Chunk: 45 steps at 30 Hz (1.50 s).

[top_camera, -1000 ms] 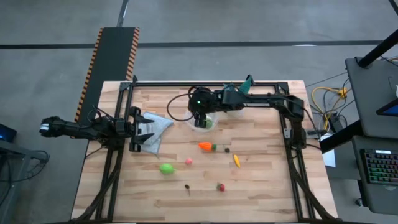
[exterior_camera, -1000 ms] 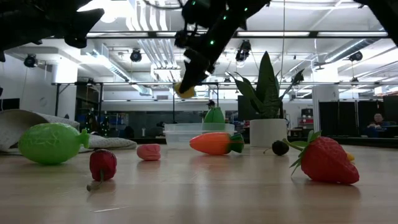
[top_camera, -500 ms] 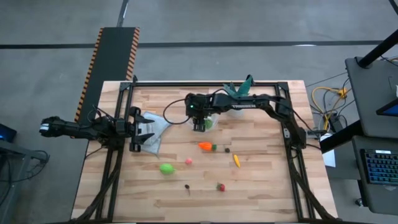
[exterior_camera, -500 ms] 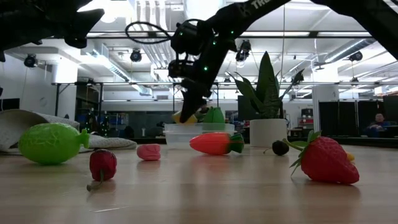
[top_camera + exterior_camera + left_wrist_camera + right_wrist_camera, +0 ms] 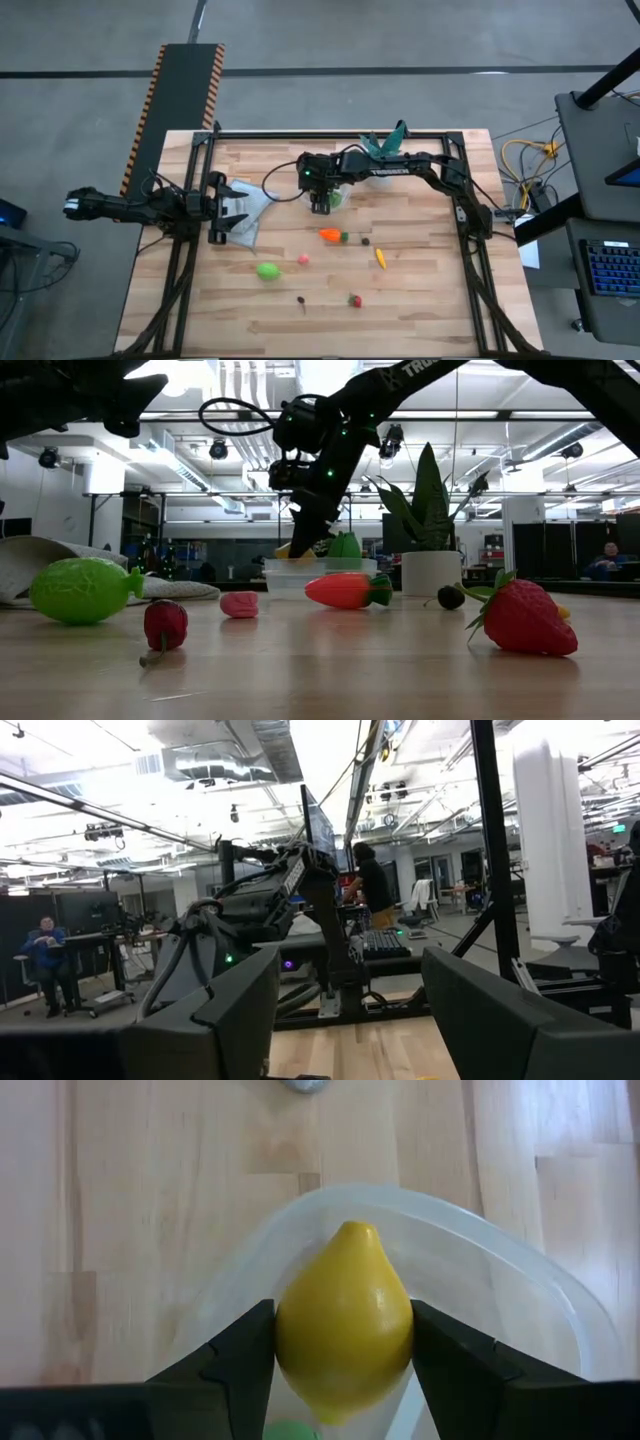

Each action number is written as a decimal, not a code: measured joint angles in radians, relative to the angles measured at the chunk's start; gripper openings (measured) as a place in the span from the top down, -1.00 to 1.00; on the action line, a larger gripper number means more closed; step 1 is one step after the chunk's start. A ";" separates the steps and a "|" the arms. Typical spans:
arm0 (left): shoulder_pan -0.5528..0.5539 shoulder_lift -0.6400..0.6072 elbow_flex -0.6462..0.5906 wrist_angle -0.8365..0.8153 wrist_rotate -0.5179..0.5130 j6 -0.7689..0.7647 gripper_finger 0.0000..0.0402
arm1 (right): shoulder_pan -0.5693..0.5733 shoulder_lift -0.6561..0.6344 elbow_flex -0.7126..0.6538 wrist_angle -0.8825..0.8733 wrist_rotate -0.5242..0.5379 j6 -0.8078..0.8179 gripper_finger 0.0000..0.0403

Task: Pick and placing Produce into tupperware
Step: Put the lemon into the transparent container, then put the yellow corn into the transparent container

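Observation:
My right gripper [image 5: 320, 202] is shut on a yellow lemon [image 5: 343, 1320] and hangs over the clear round bowl [image 5: 470, 1245], about level with the bowl's rim [image 5: 300, 561] in the low view. A green piece [image 5: 345, 545] sits inside the bowl. On the table lie the orange carrot [image 5: 330, 235], green lime [image 5: 267, 270], pink bit [image 5: 303, 259], strawberry [image 5: 354, 300], a small yellow-orange piece [image 5: 380, 257] and dark bits [image 5: 300, 300]. My left gripper [image 5: 226, 210] waits open over the pale cloth [image 5: 252, 204] at the table's left. My right gripper pinches the lemon's wide middle [image 5: 290, 1330] between its two fingers [image 5: 240, 1355], one on each side. The fingers point down from above. The lemon is lifted clear of the table, its pointed end [image 5: 350, 1230] facing away from the wrist, over the bowl's inside.
The teal spiky plant in a white pot [image 5: 385, 145] stands just past the bowl toward the far right. The cloth lies left of the bowl. The produce is scattered across the table's middle and near part, with bare wood [image 5: 430, 300] to the near right.
My right gripper has come down from well above the bowl to rim height, with the lemon still between its fingers, then nearly stopped. The bowl and the scattered produce have stayed where they were.

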 joint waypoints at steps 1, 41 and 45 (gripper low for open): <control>0.000 0.000 0.000 0.000 0.000 0.000 -0.15 | 0.000 0.000 0.000 0.000 -0.013 0.000 -0.03; 0.000 0.000 -0.006 -0.009 0.000 -0.002 -0.15 | 0.095 -0.467 0.004 -0.465 -0.033 0.181 -0.13; 0.000 0.000 -0.010 -0.008 0.000 -0.002 -0.15 | 0.162 -0.565 -0.051 -0.477 -0.018 0.263 -0.13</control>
